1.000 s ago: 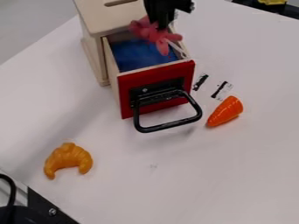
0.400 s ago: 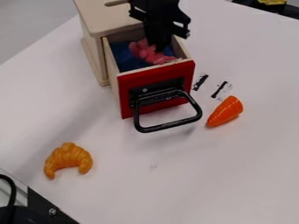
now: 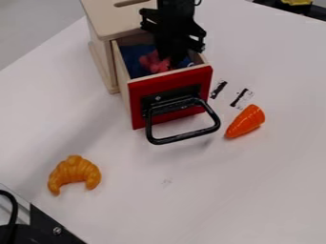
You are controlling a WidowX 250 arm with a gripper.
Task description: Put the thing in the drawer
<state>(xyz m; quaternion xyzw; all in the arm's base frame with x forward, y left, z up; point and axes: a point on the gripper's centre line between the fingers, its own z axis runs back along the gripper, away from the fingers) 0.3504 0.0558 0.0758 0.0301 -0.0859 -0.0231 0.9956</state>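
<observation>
My black gripper [image 3: 172, 59] hangs down from the top edge, its lower end inside the pulled-out drawer [image 3: 170, 76]. The drawer has pale wooden sides, a red front, a black loop handle and a blue bottom. A pink soft toy [image 3: 153, 62] lies low within the drawer's walls, directly at the gripper's tip, which covers its right part. How the fingers stand around the toy is hidden.
The wooden cabinet [image 3: 113, 20] stands behind the drawer. An orange carrot [image 3: 246, 122] lies right of the handle, near black marks on the white table [image 3: 210, 190]. A toy croissant [image 3: 74, 174] is at the lower left, above a black metal piece [image 3: 47, 226] in the corner.
The gripper has moved down into the drawer, and the pink toy has gone down with it from above the drawer's opening to inside its walls. Drawer, carrot and croissant have stayed put.
</observation>
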